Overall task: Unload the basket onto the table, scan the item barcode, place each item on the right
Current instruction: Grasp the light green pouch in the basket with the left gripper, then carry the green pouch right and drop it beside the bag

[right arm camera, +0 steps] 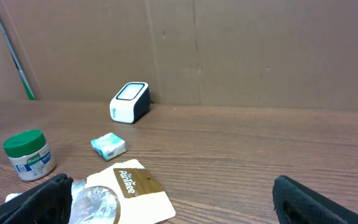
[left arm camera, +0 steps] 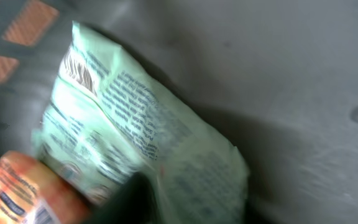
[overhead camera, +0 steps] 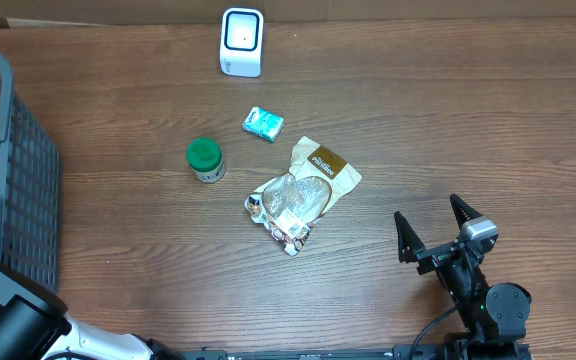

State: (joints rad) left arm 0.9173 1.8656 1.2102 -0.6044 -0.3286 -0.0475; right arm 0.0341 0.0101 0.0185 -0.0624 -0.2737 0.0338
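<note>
Left arm [overhead camera: 13, 322] bends low at the corner beside grey mesh basket [overhead camera: 13, 150]; right gripper [overhead camera: 427, 210] spread wide, well apart from white boxy scanner [overhead camera: 241, 42]. L wrist: crinkly mint pkt [left arm camera: 142, 130] lies in basket, unseen overhead; left gripper [left arm camera: 134, 198] maybe the dark blur, width can't tell. R wrist: glossy clear pouch [right arm camera: 135, 193] near one black finger [right arm camera: 39, 200].

Overhead, right wrist: shared scanner [overhead camera: 241, 42]
</note>
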